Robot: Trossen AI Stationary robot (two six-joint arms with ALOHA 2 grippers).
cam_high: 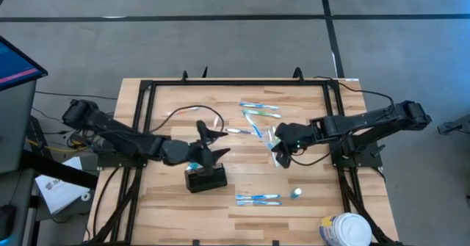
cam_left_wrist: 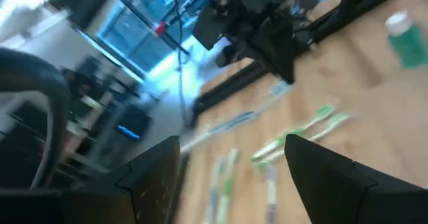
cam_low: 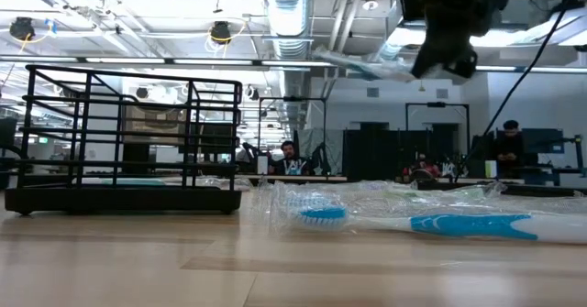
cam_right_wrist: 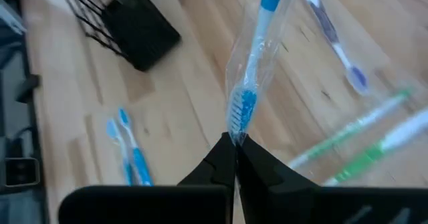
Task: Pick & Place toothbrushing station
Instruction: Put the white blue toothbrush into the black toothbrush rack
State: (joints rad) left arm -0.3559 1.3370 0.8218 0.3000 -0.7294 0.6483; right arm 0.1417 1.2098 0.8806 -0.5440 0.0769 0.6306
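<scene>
Centrally, a pale wooden table (cam_high: 169,202) inside a black frame, carrying everything else. Over its left half, left arm reaching in, left gripper (cam_high: 209,142) poised just above and behind the toothbrushing station (cam_high: 205,178), jaws spread wide apart, nothing between them. Station itself: a black wire-sided holder near the table's front middle, standing upright in the low view (cam_low: 124,142). Over the right half, right arm, with right gripper (cam_high: 280,156) raised off the table, jaws pressed together on a wrapped blue toothbrush (cam_right_wrist: 253,63), pinched at the bristle end through its clear wrapper. At the front right corner, a white round tub (cam_high: 345,230). Scattered behind the grippers, loose green and blue toothbrushes (cam_high: 258,112); near the front, a blue pair (cam_high: 257,198); beside them, a small white-capped green bottle (cam_high: 296,193).
</scene>
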